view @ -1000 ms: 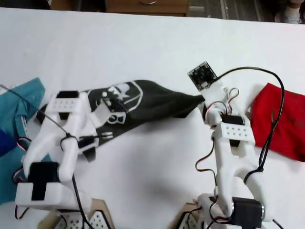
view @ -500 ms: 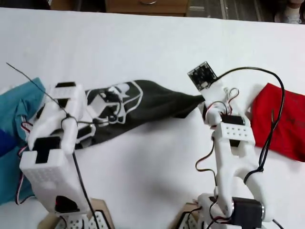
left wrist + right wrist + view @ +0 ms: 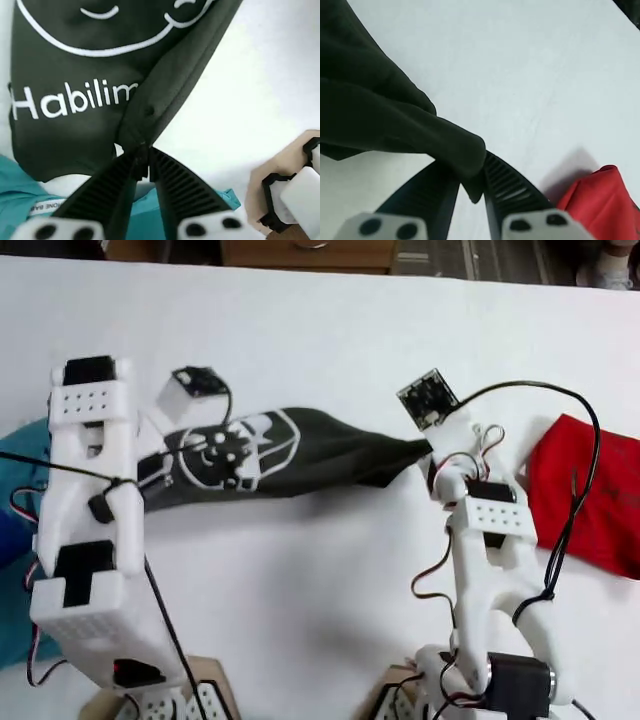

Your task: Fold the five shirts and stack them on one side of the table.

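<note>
A black shirt [image 3: 320, 455] with a white cartoon print hangs stretched across the white table [image 3: 300, 330] between both arms. My left gripper [image 3: 152, 462] is shut on its left end. In the left wrist view the gripper [image 3: 141, 159] pinches a fold of the black shirt [image 3: 75, 60] just below the white lettering. My right gripper [image 3: 428, 452] is shut on the narrow right end. The right wrist view shows that bunched tip of the black shirt [image 3: 395, 115] clamped in the gripper [image 3: 471, 182].
A teal shirt [image 3: 20, 445] lies crumpled at the left edge under the left arm, also in the left wrist view [image 3: 30, 202]. A red shirt [image 3: 590, 490] lies at the right edge, its corner [image 3: 600, 195] close to the right gripper. Arm bases stand at the front edge.
The left arm has stretched out toward the table's far side, carrying the shirt's left end with it. The right arm and its end of the shirt have stayed put.
</note>
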`<state>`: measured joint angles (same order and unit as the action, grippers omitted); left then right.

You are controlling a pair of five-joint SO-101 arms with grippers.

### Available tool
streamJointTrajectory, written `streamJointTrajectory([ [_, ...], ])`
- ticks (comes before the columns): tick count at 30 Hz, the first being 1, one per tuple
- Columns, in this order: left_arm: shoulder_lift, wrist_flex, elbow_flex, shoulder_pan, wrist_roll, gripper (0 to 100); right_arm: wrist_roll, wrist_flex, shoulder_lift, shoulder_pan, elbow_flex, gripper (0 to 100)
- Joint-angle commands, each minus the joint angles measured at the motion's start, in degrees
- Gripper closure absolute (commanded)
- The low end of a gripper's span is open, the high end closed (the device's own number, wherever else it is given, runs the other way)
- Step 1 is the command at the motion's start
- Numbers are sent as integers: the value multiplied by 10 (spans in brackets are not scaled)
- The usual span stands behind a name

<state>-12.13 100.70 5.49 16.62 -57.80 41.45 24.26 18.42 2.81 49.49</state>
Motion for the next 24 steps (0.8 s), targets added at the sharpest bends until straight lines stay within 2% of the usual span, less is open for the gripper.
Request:
streamJointTrajectory([
  [1,33,3,-13,8,22,976,-5,-2,3,4,-28,978],
  [9,33,-107,-168,3,33,953,-4,0,-1,-8,-28,978],
  [13,33,-120,-230,-11,18,858,-4,0,-1,-8,-28,978],
  [21,34,-97,-248,-35,-1,865,-2,0,-1,-4,-28,978],
  [24,33,-120,-248,-36,0,865,-2,0,-1,-4,-28,978],
])
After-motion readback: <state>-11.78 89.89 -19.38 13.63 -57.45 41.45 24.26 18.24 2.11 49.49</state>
